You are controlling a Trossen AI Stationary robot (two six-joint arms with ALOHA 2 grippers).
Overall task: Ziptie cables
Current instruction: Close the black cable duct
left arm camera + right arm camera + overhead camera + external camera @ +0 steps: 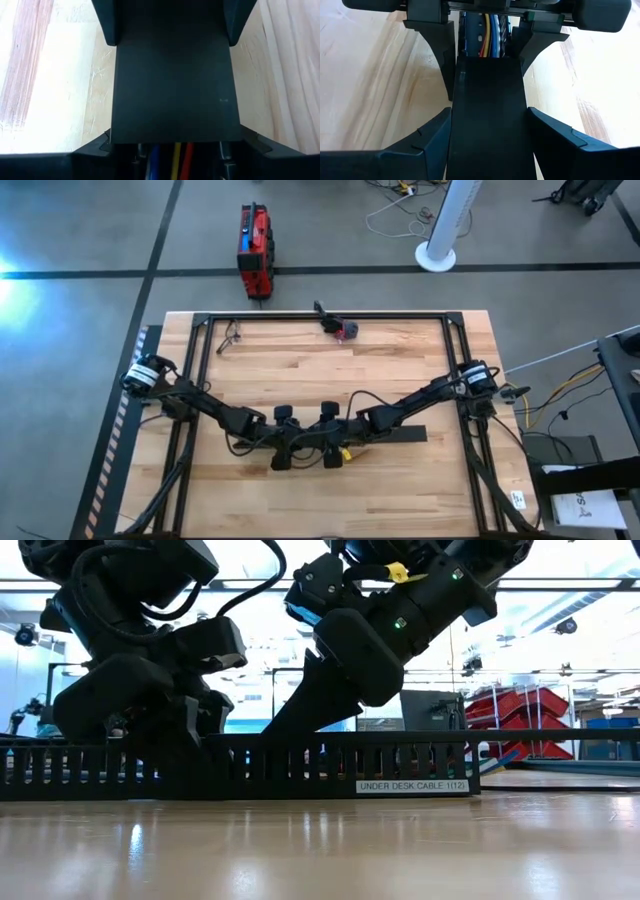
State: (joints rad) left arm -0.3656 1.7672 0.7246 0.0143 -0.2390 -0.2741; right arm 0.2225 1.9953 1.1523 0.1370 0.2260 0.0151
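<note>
The cables (pixel 172 161) are tucked inside a long black slotted cable tray (pixel 300 765) lying on the wooden table (pixel 300 360), toward the near edge, about mid-width. Only short bits of blue, yellow and red wire show, peeking out where the tray's flat black cover (pixel 487 115) stops. A label on the tray's side reads "UNDER DESK CABLE".

Both arms meet over the tray, side by side. The left gripper (pixel 172 22) sits over the cover with a finger down each side, clamped on the cover as far as I can tell. The right gripper (pixel 487 145) straddles the cover the same way, facing the left one, fingers hugging both edges.

Further back on the table there's a small dark tool with a red tip (pixel 340 326), and a red toolbox (pixel 254 250) on the floor beyond.
</note>
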